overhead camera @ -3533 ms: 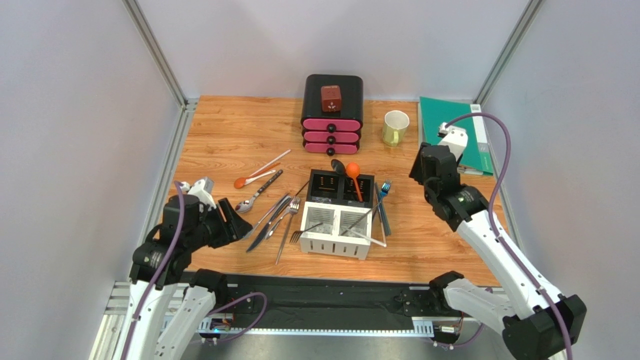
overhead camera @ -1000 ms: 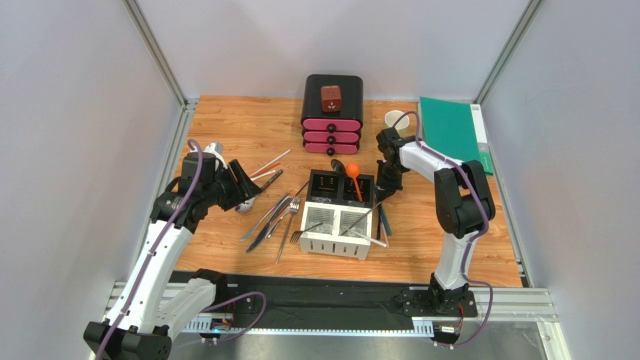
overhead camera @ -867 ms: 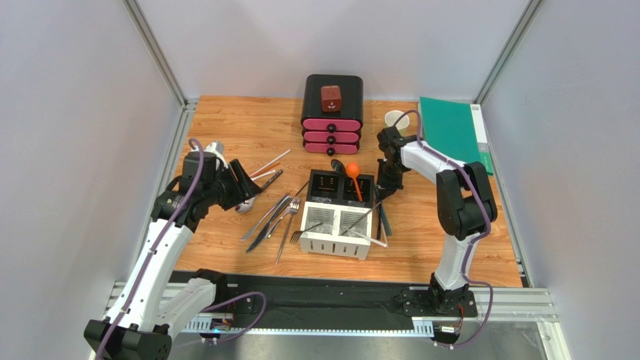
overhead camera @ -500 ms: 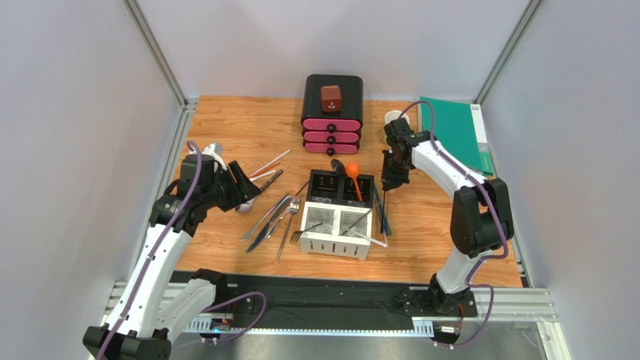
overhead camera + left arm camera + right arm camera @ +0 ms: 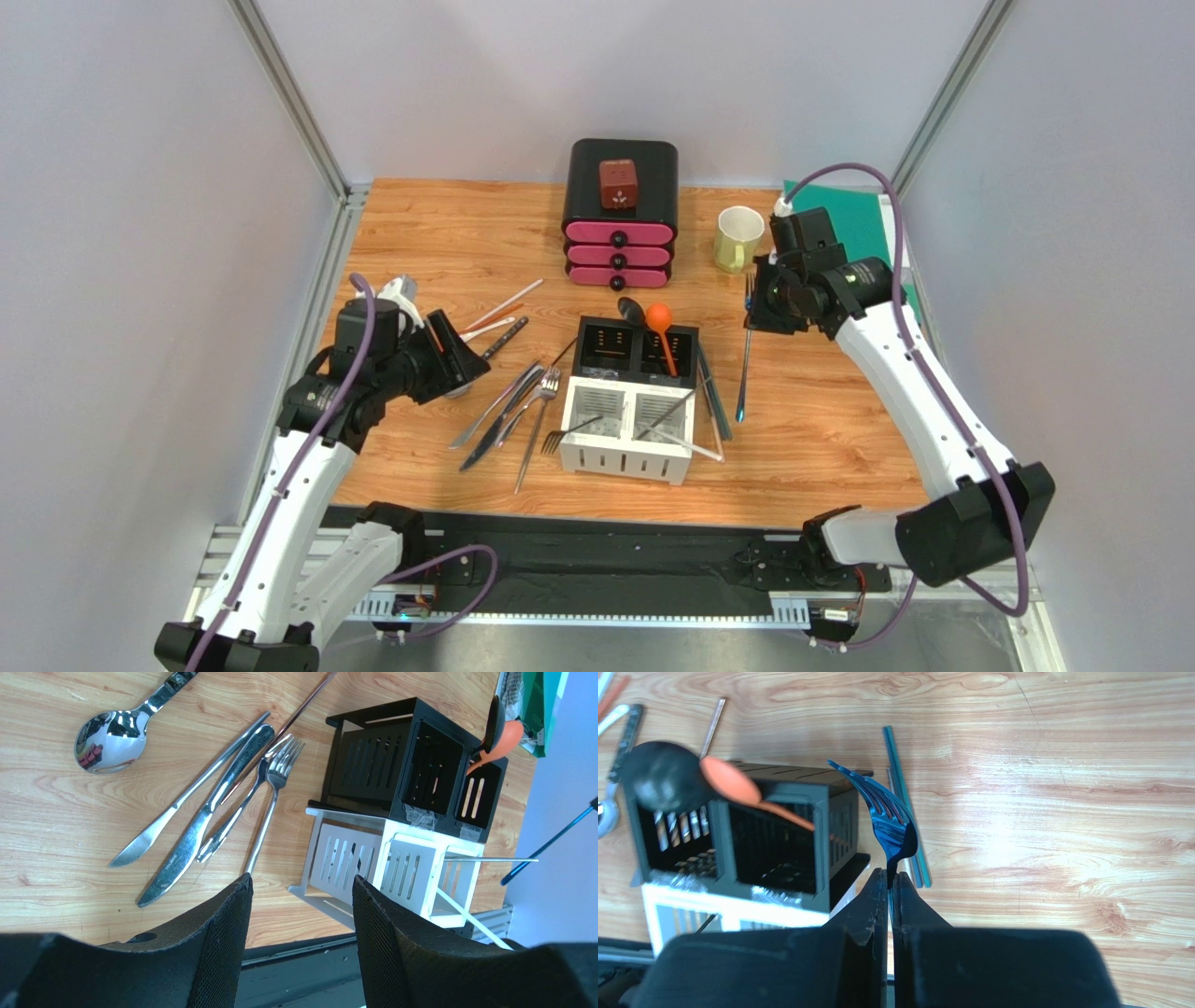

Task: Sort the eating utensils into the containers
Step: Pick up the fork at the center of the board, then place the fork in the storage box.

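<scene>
My right gripper (image 5: 759, 314) is shut on a blue fork (image 5: 742, 375) just below its tines, and the fork (image 5: 889, 822) hangs in the air to the right of the caddy. The caddy (image 5: 617, 451) has two white and two black compartments. An orange spoon (image 5: 658, 325) and a black spoon (image 5: 661, 766) lean in the black side. My left gripper (image 5: 457, 359) hovers open and empty to the left of the silver knives (image 5: 189, 822) and forks (image 5: 270, 798) on the wood. A silver spoon (image 5: 109, 731) lies beside them.
Teal sticks (image 5: 906, 812) lie on the wood beside the caddy's right side. A black-and-pink drawer box (image 5: 622, 210), a pale green mug (image 5: 738, 238) and a green folder (image 5: 849, 245) stand along the back. Pale thin sticks (image 5: 505, 301) lie at the left.
My right gripper has risen from beside the caddy and swung right and back with the blue fork in it. The left arm has hardly moved.
</scene>
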### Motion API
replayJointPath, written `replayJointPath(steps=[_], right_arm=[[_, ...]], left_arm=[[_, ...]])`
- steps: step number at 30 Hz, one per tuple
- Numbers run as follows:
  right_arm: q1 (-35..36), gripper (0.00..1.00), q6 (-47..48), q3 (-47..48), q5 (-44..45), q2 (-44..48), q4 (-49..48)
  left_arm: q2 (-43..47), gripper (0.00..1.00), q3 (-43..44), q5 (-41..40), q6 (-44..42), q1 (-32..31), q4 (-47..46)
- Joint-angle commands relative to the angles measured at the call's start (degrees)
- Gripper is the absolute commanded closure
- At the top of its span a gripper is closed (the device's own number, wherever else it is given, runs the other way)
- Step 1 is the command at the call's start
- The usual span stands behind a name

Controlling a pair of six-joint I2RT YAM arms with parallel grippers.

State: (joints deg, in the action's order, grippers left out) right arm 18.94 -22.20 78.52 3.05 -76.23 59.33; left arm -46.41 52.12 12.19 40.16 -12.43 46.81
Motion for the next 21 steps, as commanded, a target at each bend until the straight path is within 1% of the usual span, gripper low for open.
replayJointPath(steps=[1,2,4,6,8,9,12,17,21], right_arm=[[3.81,1.0,1.97,2.16,1.07,5.38,0.19],[5.22,1.0,2.68,1.64,1.69,6.43,-0.96],[10.48,1.0,3.99,2.16,5.2,8.28,-3.16],[15.13,1.0,4.44,4.44,6.7,8.12,-3.87],[17.0,1.0,3.83,6.46,6.01,7.15,-3.96],[19.01,1.0,3.91,8.82,6.18,6.01,-3.96],[22.97,1.0,4.09,11.82,5.39,4.16,-4.92],[29.3,1.0,6.9,10.6,4.77,0.3,-11.07],[31.77,1.0,8.04,9.99,3.28,-2.69,-17.21]], left_arm=[[-0.17,0.39,1.05,1.7,-2.1,-0.32,-1.19],[-0.08,0.39,1.23,1.7,-2.19,-0.41,-1.02],[0.27,0.39,1.58,1.7,-2.63,-0.32,-0.32],[0.8,0.39,2.11,1.79,-2.89,-0.32,0.74],[2.29,0.39,2.63,1.44,-3.16,-0.32,1.53],[2.9,0.39,2.72,1.18,-3.33,-0.32,2.4],[5.19,0.39,3.17,-0.05,-3.69,-0.32,4.42],[8.97,0.39,2.03,-0.23,-2.99,-0.32,5.93],[10.46,0.39,2.2,-0.14,-2.54,-0.32,7.68]])
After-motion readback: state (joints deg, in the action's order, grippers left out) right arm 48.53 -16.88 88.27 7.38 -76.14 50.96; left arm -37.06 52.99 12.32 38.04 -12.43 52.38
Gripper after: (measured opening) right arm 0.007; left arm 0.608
